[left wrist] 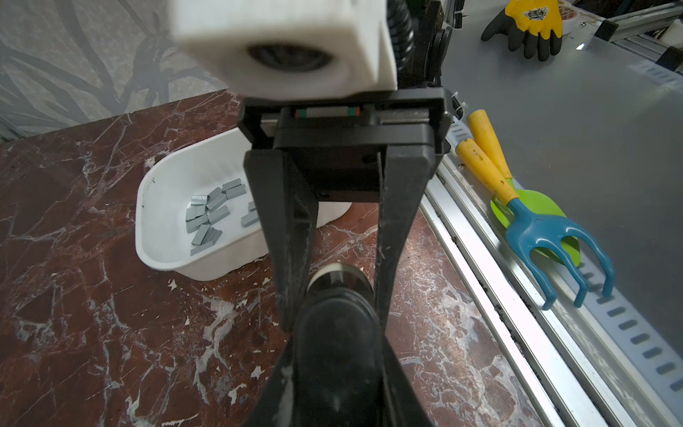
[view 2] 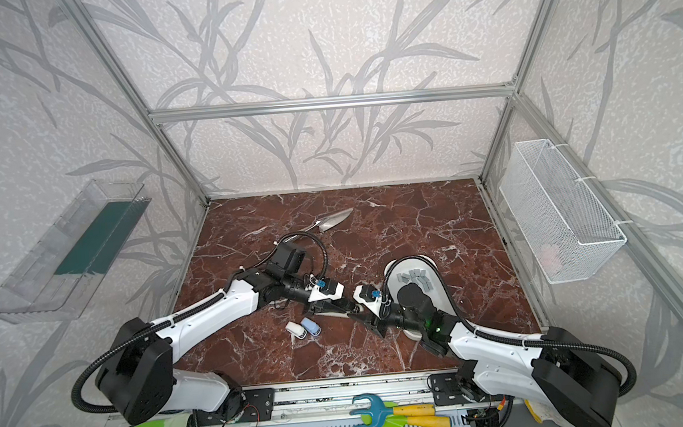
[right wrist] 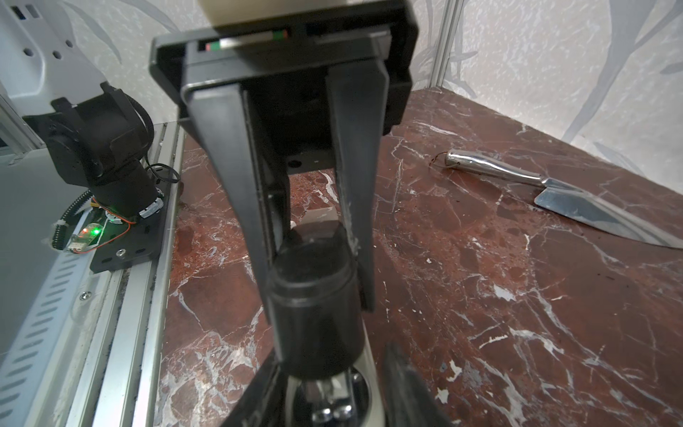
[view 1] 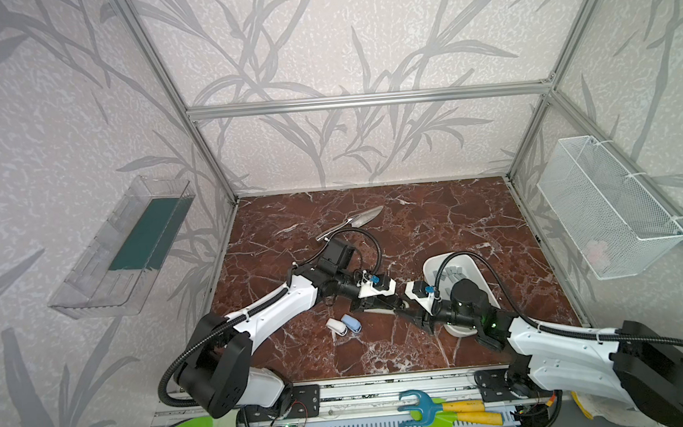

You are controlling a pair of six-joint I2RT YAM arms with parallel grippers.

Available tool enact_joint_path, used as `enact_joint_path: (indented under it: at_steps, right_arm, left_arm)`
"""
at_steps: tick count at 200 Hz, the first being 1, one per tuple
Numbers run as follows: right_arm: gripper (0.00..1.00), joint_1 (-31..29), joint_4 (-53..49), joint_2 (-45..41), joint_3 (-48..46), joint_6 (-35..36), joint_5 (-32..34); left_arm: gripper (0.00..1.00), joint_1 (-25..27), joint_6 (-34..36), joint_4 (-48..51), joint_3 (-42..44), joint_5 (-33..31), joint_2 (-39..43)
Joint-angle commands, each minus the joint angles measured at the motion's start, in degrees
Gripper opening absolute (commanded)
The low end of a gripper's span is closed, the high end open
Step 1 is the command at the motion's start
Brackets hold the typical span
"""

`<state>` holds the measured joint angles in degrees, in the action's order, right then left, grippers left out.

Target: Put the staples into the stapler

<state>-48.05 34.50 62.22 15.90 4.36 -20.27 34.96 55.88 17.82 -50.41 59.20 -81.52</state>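
Staples (left wrist: 209, 216) lay loose in a white tray (left wrist: 159, 240) on the right of the surface (left wrist: 92, 332), none of them in either tool. In both top views the right arm's wrist hung over the tray's near part. The stapler (left wrist: 336, 369) sat near the middle, well above the surface, between the two tools. The left tool (right wrist: 316, 295) was clamped on its black body, a finger pressed to each side. The right tool (left wrist: 334, 295) faced it head-on, with its jaws astride the stapler's other end and close on both sides. We could not tell whether they pinched it or only bracketed it.

We judged the step in hand to be opening the stapler to bare its staple channel. To do it well, we would hold the left clamp firm and level and seat the right tool squarely on the cover alone. Then we would swing the cover about its hinge without twisting or dragging the base.

Both arms reached in from the near edge, the left arm (view 1: 272, 311) from the near left and the right arm (view 1: 559, 351) from the near right. Their forearms were low and the tools pointed at each other tip to tip.
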Motion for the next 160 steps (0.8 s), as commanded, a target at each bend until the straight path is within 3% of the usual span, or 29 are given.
enact_joint_path:
  at_steps: [1,58,136,160]
  right_arm:
    - [0.40,0.0,3.4,0.2,1.0,-1.3,-1.5]
    - [0.32,0.0,5.0,1.8,1.0,-2.4,-2.2]
    - [0.00,-0.7,6.3,5.2,0.7,-2.5,-3.7]
    - [0.00,-1.6,6.1,6.2,-0.9,-2.5,0.4]
  left_arm:
    - [0.00,-0.2,3.6,1.5,-1.6,5.1,0.7]
    - [0.00,-0.2,5.9,4.7,-3.8,6.6,-2.3]
    - [0.00,-1.3,5.6,2.5,-4.4,8.0,-2.7]
    - [0.00,-4.1,4.1,-0.6,-4.1,12.1,-1.8]
